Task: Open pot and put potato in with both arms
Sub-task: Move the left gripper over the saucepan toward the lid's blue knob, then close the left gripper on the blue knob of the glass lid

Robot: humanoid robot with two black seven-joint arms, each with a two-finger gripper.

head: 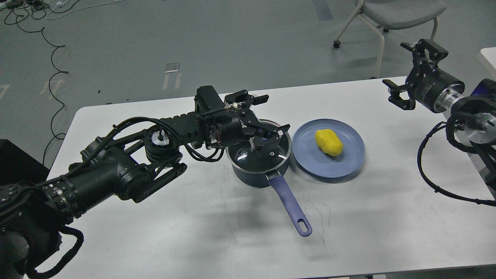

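Note:
A dark blue pot (248, 176) with a glass lid (269, 157) and a purple handle (291, 207) stands mid-table. My left gripper (260, 140) is above the lid, its open fingers near the purple knob (264, 134), which is mostly hidden; I cannot tell if they are around it or touch it. A yellow potato (328, 142) lies on a blue plate (348, 164) just right of the pot. My right gripper (400, 71) is open and empty, raised above the table's far right edge, well away from the potato.
The white table (193, 232) ends close behind the pot. A grey chair (391, 15) stands on the floor behind the table at the right. Cables (50, 50) lie on the floor at the far left.

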